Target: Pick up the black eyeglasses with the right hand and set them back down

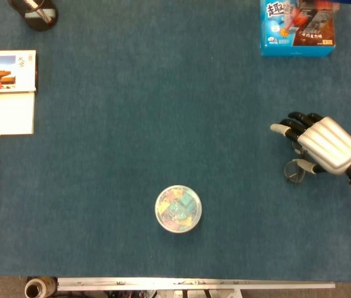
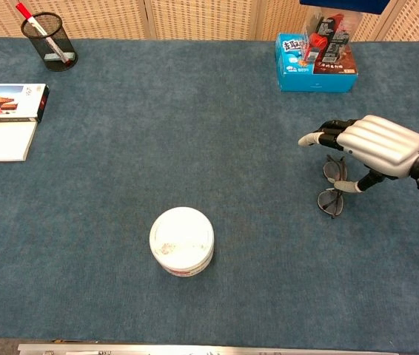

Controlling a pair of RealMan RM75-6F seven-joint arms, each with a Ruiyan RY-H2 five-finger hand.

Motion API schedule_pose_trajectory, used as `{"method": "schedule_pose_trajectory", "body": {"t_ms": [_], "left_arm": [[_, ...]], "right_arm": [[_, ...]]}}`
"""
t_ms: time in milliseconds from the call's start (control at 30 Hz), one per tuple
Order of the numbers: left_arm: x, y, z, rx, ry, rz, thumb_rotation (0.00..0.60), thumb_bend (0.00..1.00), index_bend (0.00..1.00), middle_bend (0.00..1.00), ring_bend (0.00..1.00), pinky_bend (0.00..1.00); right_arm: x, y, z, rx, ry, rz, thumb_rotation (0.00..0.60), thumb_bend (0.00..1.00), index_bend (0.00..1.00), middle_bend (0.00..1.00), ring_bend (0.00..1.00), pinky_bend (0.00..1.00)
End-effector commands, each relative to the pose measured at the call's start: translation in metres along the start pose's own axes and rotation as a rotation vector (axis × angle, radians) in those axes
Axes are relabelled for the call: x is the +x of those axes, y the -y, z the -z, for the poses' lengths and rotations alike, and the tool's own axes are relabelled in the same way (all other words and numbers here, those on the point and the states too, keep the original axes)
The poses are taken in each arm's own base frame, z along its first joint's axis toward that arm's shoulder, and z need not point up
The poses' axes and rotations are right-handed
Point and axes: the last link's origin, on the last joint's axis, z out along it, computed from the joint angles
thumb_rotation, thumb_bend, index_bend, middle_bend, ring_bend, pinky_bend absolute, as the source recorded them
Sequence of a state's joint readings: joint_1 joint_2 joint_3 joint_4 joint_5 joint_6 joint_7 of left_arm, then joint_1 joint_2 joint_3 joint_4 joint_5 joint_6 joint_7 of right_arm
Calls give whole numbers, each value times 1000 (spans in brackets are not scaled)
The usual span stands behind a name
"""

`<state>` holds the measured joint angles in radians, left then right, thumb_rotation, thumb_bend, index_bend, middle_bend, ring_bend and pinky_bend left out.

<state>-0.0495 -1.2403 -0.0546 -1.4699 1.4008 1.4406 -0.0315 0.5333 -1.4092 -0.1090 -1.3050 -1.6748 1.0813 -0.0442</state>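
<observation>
The black eyeglasses (image 1: 295, 172) lie on the blue table cloth at the right side, seen in the chest view as two lenses (image 2: 332, 200). My right hand (image 1: 324, 144) hangs over their far half with its fingers stretched out to the left; in the chest view the right hand (image 2: 380, 142) covers part of the frame. Its thumb reaches down beside the nearer lens, and I cannot tell whether it touches. The glasses are not lifted. My left hand is outside both views.
A round white tub (image 2: 182, 240) of coloured pieces stands near the front middle. A blue box (image 2: 315, 55) sits at the back right. A book (image 2: 2, 122) lies at the left edge, and a mesh pen holder (image 2: 49, 41) stands at the back left.
</observation>
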Motion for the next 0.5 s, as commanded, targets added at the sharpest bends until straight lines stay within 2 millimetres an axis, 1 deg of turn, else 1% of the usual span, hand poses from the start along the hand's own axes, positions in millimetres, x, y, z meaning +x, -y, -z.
{"method": "schedule_pose_trajectory", "body": {"t_ms": [33, 500], "left_arm": [[0, 0, 0, 2, 2, 1, 600, 510, 312, 435, 364, 562], [-1, 1, 0, 6, 6, 3, 600, 510, 312, 435, 364, 562]], "right_arm": [[-2, 0, 1, -3, 6, -4, 600, 206, 189, 243, 160, 326], [-14, -2, -1, -20, 39, -19, 600, 207, 189, 243, 160, 326]]}}
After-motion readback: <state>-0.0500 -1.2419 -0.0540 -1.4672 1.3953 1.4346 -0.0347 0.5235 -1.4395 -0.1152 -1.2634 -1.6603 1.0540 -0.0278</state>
